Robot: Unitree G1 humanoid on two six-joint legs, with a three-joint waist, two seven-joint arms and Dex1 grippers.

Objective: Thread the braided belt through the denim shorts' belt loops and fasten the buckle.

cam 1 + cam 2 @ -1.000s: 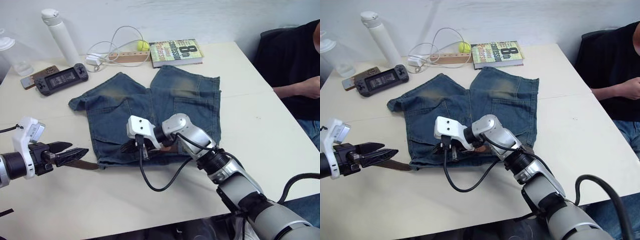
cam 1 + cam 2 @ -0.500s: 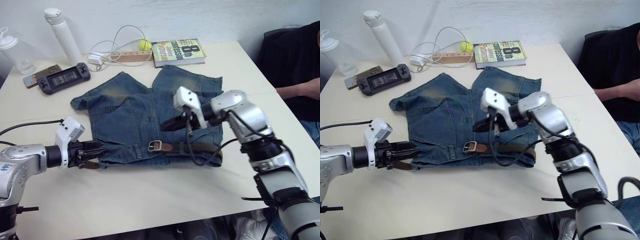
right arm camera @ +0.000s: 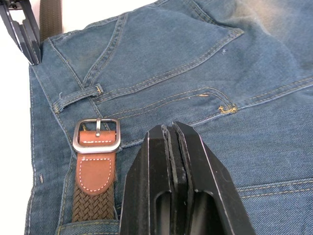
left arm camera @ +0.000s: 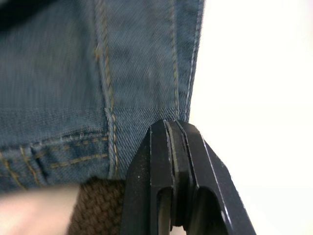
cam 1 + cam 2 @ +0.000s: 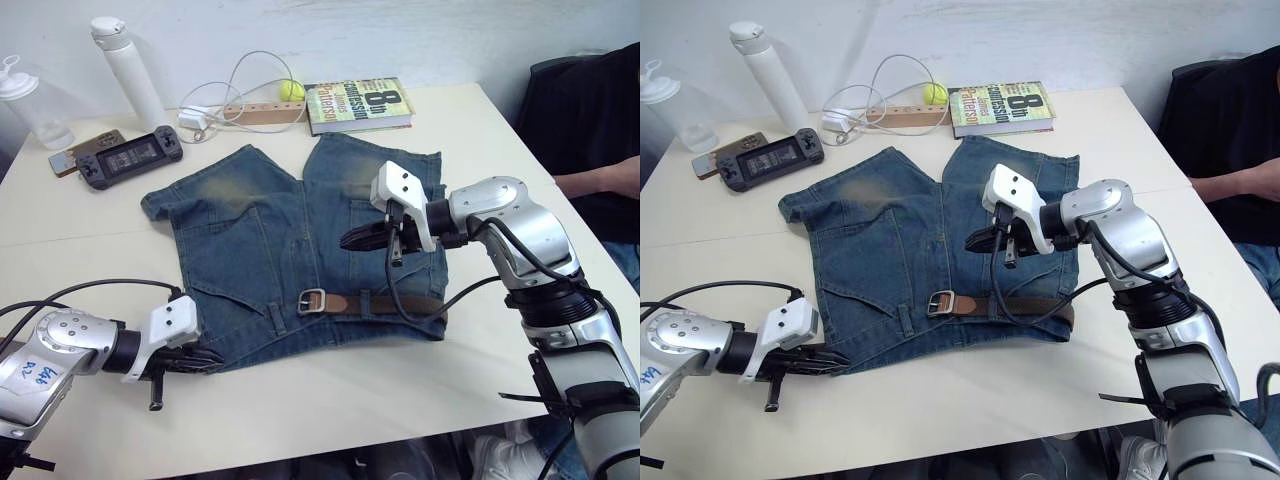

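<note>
both grippers clenched empty: right gripper (image 5: pixel 352 238) has lifted off the belt (image 5: pixel 385 303) above the shorts (image 5: pixel 250 250); left gripper (image 5: pixel 210 356) moved to waistband corner. buckle (image 5: pixel 312 301) unfastened.

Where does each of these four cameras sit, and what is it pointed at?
Two eye views: on the head, looking down at the shorts on the table; both arms show.
Left wrist view: on the left arm, facing the waistband corner; shut left gripper.
Right wrist view: on the right arm, facing the buckle; shut right gripper.
All four share the belt.
</note>
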